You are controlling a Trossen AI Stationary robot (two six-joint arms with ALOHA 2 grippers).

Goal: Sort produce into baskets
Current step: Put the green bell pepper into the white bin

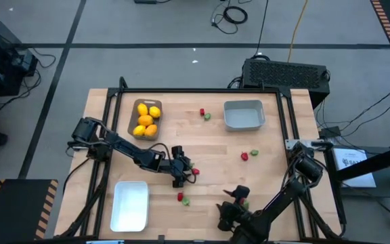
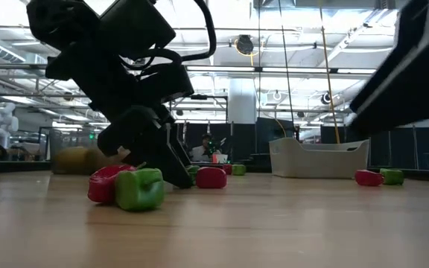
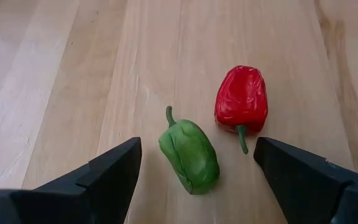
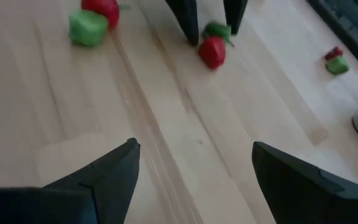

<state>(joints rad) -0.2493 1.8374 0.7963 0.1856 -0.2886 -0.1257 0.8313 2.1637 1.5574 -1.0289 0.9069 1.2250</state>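
— Three baskets, where are they on the surface (image 1: 202,146)?
— Brown basket (image 1: 133,115) at the back left holds the yellow and orange fruits (image 1: 146,120). Grey-blue basket (image 1: 243,115) is at the back right, white basket (image 1: 130,205) at the front left.
— And the left tool (image 1: 185,168)?
— Wide open, low at mid-surface, fingers either side of a green pepper (image 3: 189,155) and red pepper (image 3: 242,99), gripping neither.
— Right tool (image 1: 231,203)?
— Partly open and empty, near the front edge. Other red-and-green pairs lie loose: one pair (image 1: 183,198) between the arms, one (image 1: 249,154) right of centre, one (image 1: 204,114) near the back.
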